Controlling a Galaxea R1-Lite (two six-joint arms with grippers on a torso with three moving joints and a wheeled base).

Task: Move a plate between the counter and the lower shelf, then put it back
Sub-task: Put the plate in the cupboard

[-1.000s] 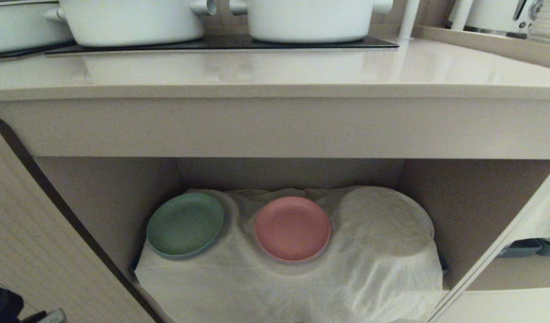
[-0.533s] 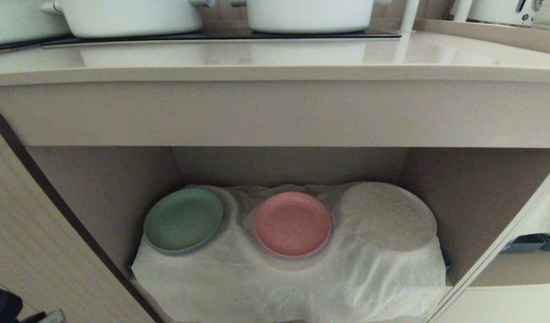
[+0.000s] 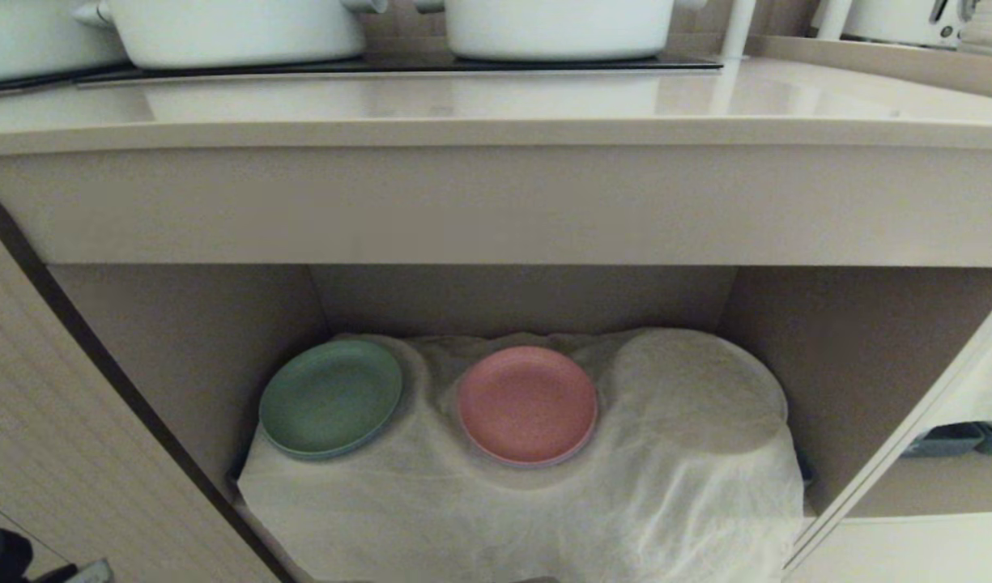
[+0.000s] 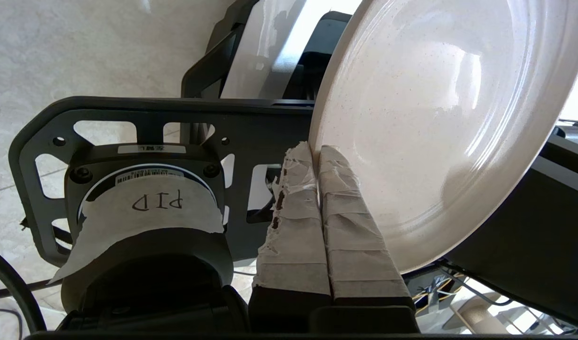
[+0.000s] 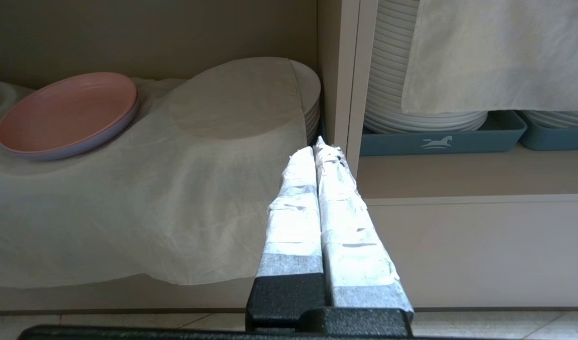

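The left gripper (image 4: 315, 151) clenched the plate (image 4: 439, 118) by its rim, tilted on edge, probably for carrying toward the lower shelf (image 3: 180, 356). The right gripper (image 5: 318, 148) hung with jaws closed and empty before the white cloth (image 5: 142, 208).

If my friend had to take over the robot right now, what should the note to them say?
Left gripper: shut on the rim of the plate, held low beside the robot's frame, outside the head view.
Right gripper: shut, empty, parked in front of the lower shelf.
On the shelf's white cloth: a green plate and a pink plate.
The counter holds white pots, no plate.
Done: plate picked up.
Left: set it down; which spot comes next, the pictures do not show.
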